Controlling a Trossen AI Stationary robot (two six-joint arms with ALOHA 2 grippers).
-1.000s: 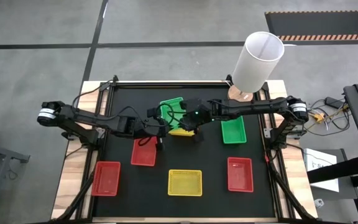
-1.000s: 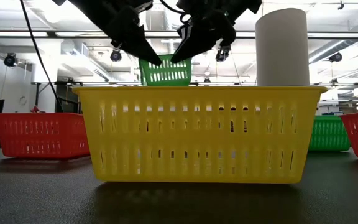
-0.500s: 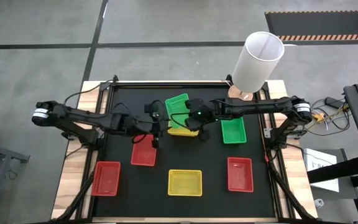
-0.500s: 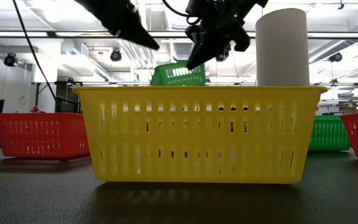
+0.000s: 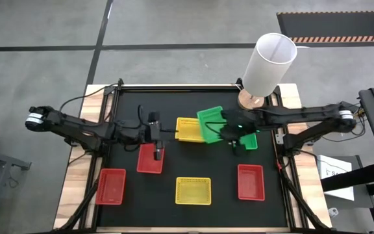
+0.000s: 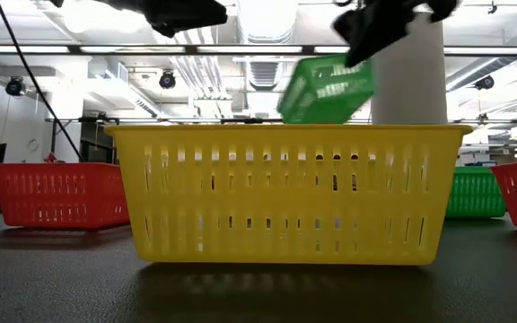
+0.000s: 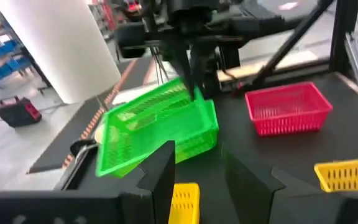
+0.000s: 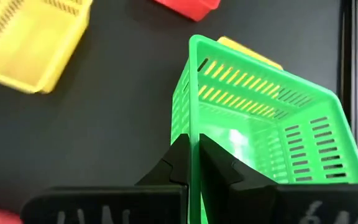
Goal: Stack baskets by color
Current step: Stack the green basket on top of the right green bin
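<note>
My right gripper [image 8: 191, 163] is shut on a green basket [image 5: 211, 123] and holds it in the air, right of a yellow basket [image 5: 187, 129] on the mat. The green basket [image 6: 327, 89] shows tilted in the low view. My left gripper [image 7: 199, 177] stands open and empty to the left of that yellow basket, pointing almost level at the green one [image 7: 157, 124]. A second green basket [image 5: 247, 142] lies under my right arm. Red baskets [image 5: 150, 160] [image 5: 110, 186] [image 5: 250, 182] and another yellow one [image 5: 193, 190] rest on their bottoms nearer the front. My right gripper pinches the rim of one wall [image 8: 192, 134] of the green basket, one finger inside the basket and one outside. The fingers come down at a slant from the table's right and lie along that wall. The basket hangs tilted, lifted clear of the mat.
A tall white cylinder [image 5: 269, 63] on a wooden base stands at the far right, close behind my right arm. The black mat [image 5: 135, 97] is bare along its far edge and between the front baskets.
My right gripper has carried the green basket toward the table's right, off the yellow basket, which now shows whole. The basket has tipped further over. My left gripper has come away from the green basket and drawn back toward the table's left.
</note>
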